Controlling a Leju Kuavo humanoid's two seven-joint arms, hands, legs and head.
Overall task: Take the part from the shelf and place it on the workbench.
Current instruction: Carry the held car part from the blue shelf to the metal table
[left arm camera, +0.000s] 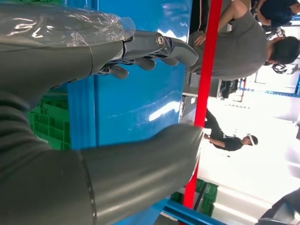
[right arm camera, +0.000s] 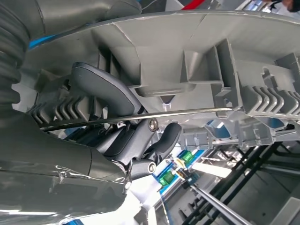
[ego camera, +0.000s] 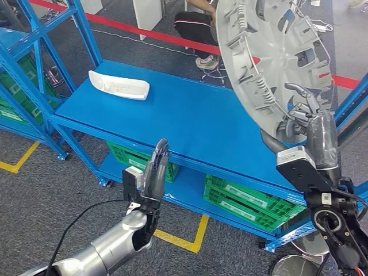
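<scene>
1. Fingers (ego camera: 299, 92) of the right hand (ego camera: 306, 115) are curling over the rim of a grey wheel cover (ego camera: 273, 52), gripping it at its lower edge and holding it up in the air, tilted, with its ribbed inner side facing the camera.
2. Seen from the right wrist, those fingers (right arm camera: 106, 89) are hooking over the wheel cover's (right arm camera: 212, 61) rim, one lying across a thin wire ring (right arm camera: 141, 117) that is running along the ribs, with the thumb closing from the other side.
3. Fingers (ego camera: 160, 161) of the left hand (ego camera: 154, 175) are standing straight and close together, pointing up, with nothing in them; the left hand is hanging in front of the blue shelf (ego camera: 195, 121), near its front edge.
4. From the left wrist, the left hand's fingers (left arm camera: 155, 47) and thumb (left arm camera: 141, 164) are lying apart, with the blue shelf top (left arm camera: 141, 103) showing between them.
5. The wheel cover is hovering above the right end of the blue shelf, clear of its top.
6. A white moulded part (ego camera: 119, 86) is lying flat on the blue shelf top, toward its far left end, well apart from the wheel cover.
7. Green crates (ego camera: 243, 201) are sitting on the lower level of the blue shelf.
8. Behind the blue shelf a red line (ego camera: 130, 26) is crossing the grey floor, and a person (ego camera: 195, 29) is sitting just beyond it.
</scene>
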